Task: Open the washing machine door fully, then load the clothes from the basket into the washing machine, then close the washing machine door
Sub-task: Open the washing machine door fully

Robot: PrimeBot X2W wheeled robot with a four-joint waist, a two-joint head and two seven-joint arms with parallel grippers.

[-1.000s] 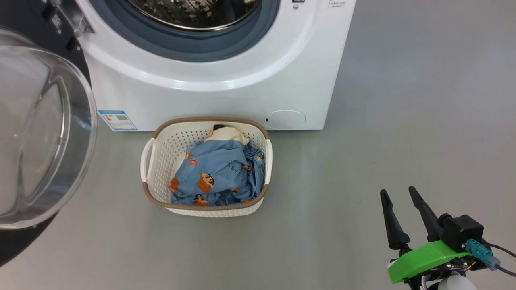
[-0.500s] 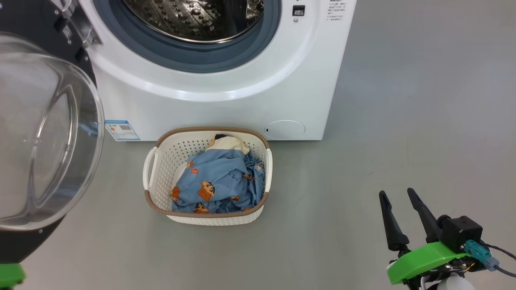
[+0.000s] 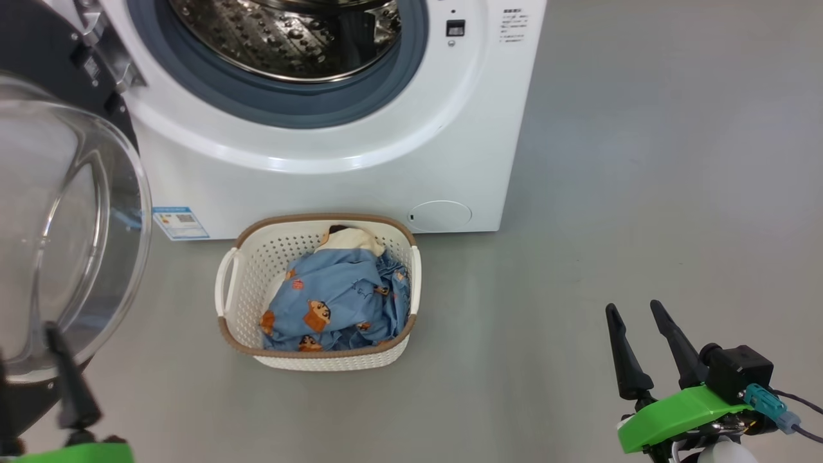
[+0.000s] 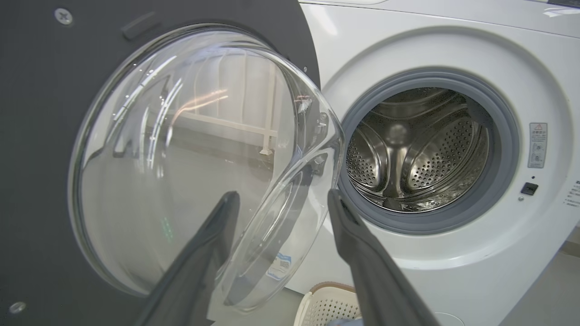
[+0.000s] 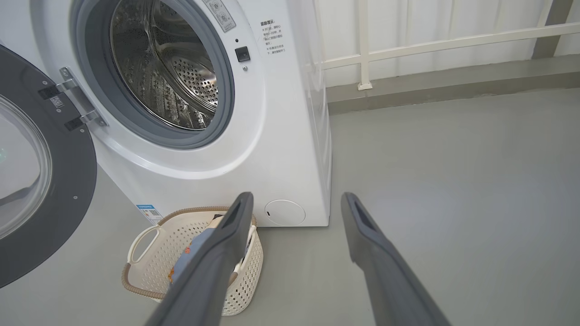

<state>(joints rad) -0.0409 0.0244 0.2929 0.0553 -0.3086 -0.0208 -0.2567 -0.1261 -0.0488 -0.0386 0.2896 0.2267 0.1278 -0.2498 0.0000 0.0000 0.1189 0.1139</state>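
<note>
- The washing machine (image 3: 321, 167) is seen from above in the head view, at 12 o'clock. Its steel drum (image 3: 289, 38) is exposed inside the grey gasket (image 3: 308, 96).
- The washing machine door (image 3: 64, 244) is swung open on its hinge (image 3: 103, 58) at 9 o'clock of the opening. The clear glass bowl bulges out from the dark ring, and the door stands apart from the basket.
- The basket (image 3: 321, 361) is set on the grey floor (image 3: 643, 193), just in front of the machine at 6 o'clock of the drum. It lies between the blue sticker (image 3: 180, 222) at its 10 o'clock and the round flap (image 3: 440, 216) at its 1 o'clock.
- The clothes (image 3: 334, 296) are heaped inside the basket. The light-blue printed fabric fills the middle and the 3 o'clock side, and the cream piece (image 3: 350, 239) lies at the 12 o'clock rim.
- The left gripper (image 4: 282, 194) is raised in front of the open door. In the left wrist view its fingers (image 4: 213, 235) are spread wide with nothing held, and the glass bowl is seen behind them.
- The right gripper (image 3: 633, 305) is held above the floor at 4 o'clock of the basket, well apart from it. Its fingers (image 3: 627, 366) are parted and empty. In the right wrist view the basket and the machine are seen beyond them.
</note>
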